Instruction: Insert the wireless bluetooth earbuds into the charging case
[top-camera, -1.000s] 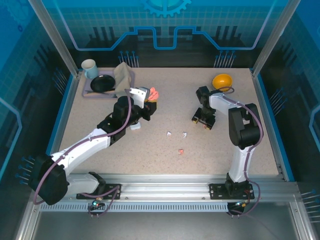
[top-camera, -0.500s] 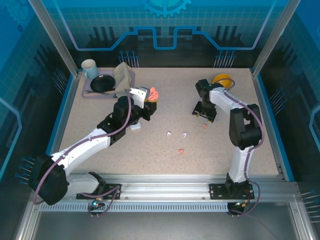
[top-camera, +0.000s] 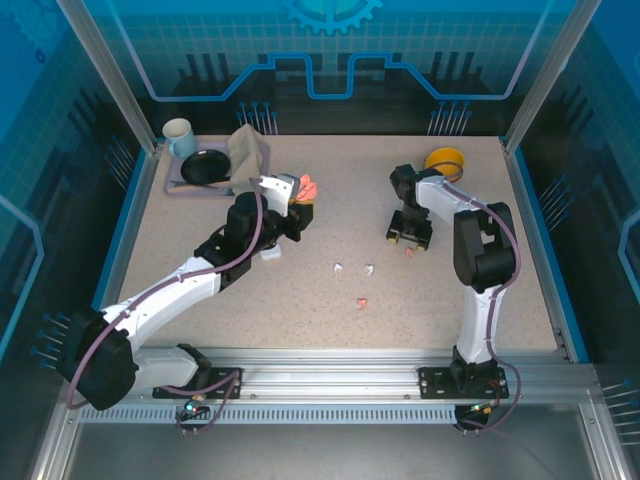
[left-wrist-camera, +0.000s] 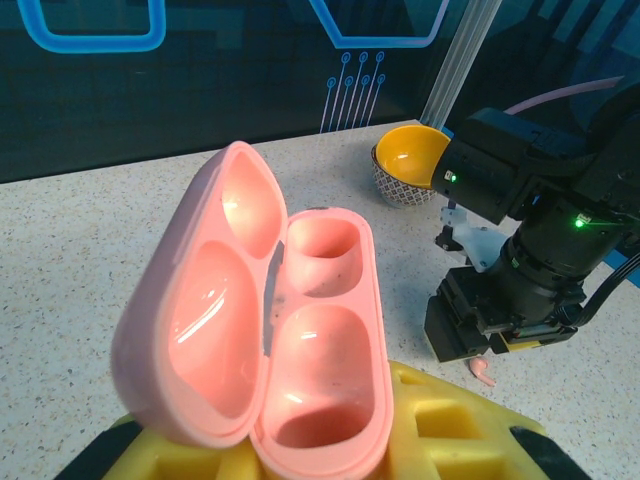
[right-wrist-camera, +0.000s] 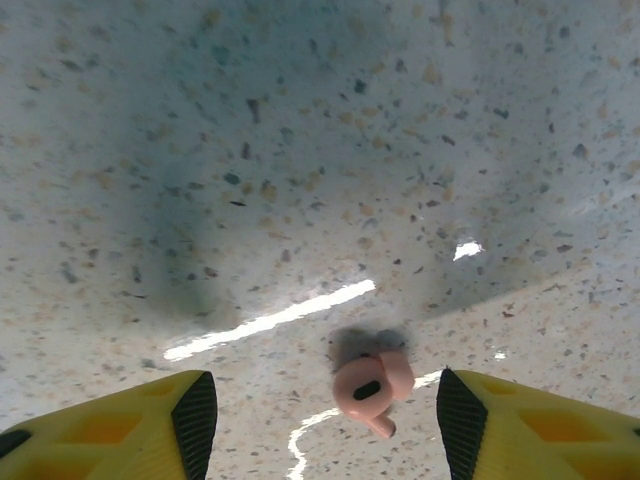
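A yellow bowl (top-camera: 445, 160) sits far right on the worktop (top-camera: 300, 320). Far left, a tray (top-camera: 172, 186) holds a black dish (top-camera: 205, 167) and a cloth (top-camera: 248, 150), with a mug (top-camera: 180, 135) at its corner.

Speckled table (top-camera: 180, 260). One salmon-pink earbud (right-wrist-camera: 368, 390) lies below the right gripper (right-wrist-camera: 325, 415), between its spread fingers. A yellow bowl (top-camera: 445, 160) stands just beyond the gripper. Two white earbuds (top-camera: 340, 268) and a second pink earbud (top-camera: 361, 303) lie to its left and nearer its base. A purple tray (top-camera: 172, 186) sits far left.
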